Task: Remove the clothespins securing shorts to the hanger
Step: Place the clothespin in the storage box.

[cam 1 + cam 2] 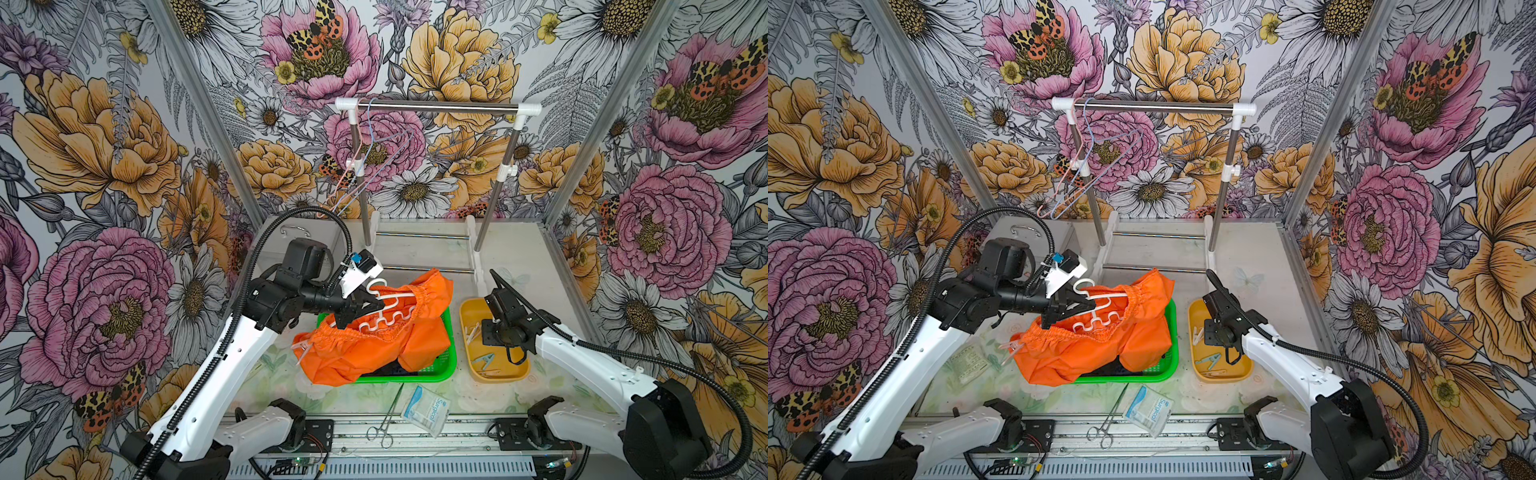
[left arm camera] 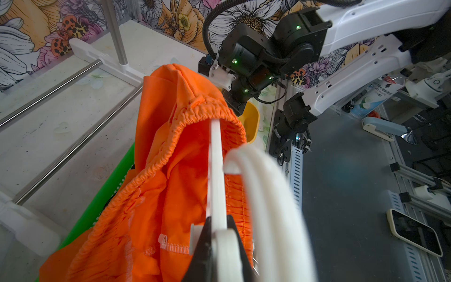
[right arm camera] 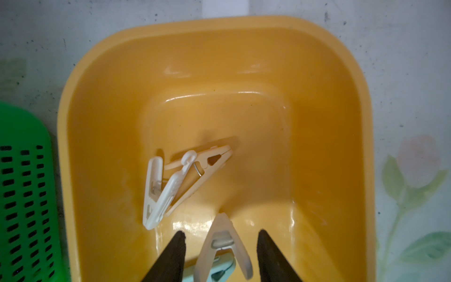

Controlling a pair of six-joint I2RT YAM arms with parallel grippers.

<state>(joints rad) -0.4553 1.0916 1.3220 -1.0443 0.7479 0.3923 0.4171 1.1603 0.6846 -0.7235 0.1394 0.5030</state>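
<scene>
Right tool (image 3: 221, 232), jaws apart, over four clothespins (image 3: 168, 190).

Orange shorts (image 1: 365, 353), wht hanger (image 1: 386, 322), grn basket (image 1: 415, 377), yel tray (image 1: 468, 308), floral walls (image 1: 104, 166).

place: robotics lab cell | evidence: floral-papered walls (image 1: 104, 166), aluminium frame posts (image 1: 203, 104), arm bases (image 1: 266, 428) bolted to rail (image 1: 453, 440)

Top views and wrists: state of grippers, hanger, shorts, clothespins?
left gripper: shut on white hanger
right gripper: open over yellow tray
orange shorts: on hanger, draped over green basket
pale clothespin: clipped at waistband end
tray clothespins: loose, none gripped
</scene>
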